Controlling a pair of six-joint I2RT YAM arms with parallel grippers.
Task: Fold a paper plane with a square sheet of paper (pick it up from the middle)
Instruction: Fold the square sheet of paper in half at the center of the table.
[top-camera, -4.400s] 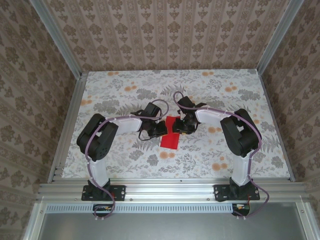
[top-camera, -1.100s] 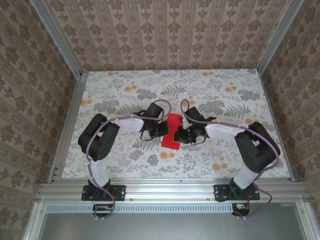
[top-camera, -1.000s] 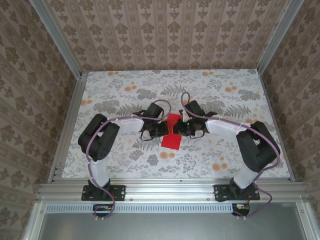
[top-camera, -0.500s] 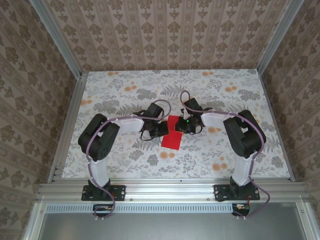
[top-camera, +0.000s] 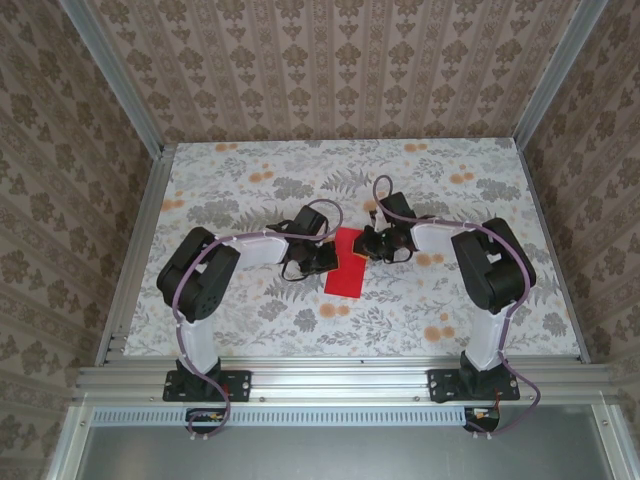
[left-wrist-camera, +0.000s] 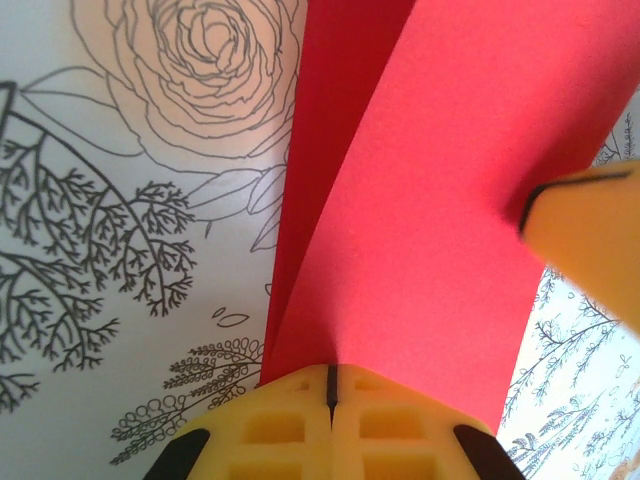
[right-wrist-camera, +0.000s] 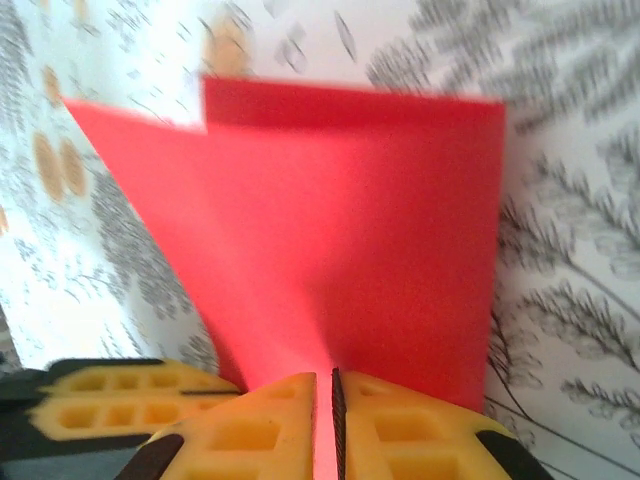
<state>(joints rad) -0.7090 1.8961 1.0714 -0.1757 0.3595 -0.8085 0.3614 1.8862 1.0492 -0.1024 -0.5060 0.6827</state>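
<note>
**Left:** in the top view, your left fingers (top-camera: 322, 259) sit at the left edge of the square sheet of paper (top-camera: 345, 276), mid-counter (top-camera: 230, 170). On the left wrist camera they are pressed together, and the sheet runs in at their tips, so they are pinching it. The sheet is folded here: one red layer slopes up off the floral counter, with a darker layer under its left side.

**Centre:** the sheet's near end lies flat on the counter. Only your left fingers pinch the sheet, at its left edge.

**Right:** your right fingers (top-camera: 368, 243) meet the sheet's upper right edge. On the right wrist camera they are slightly open over it, with red showing in the slit between them. The sheet rises from there, creased, with one far corner stepped.
</note>
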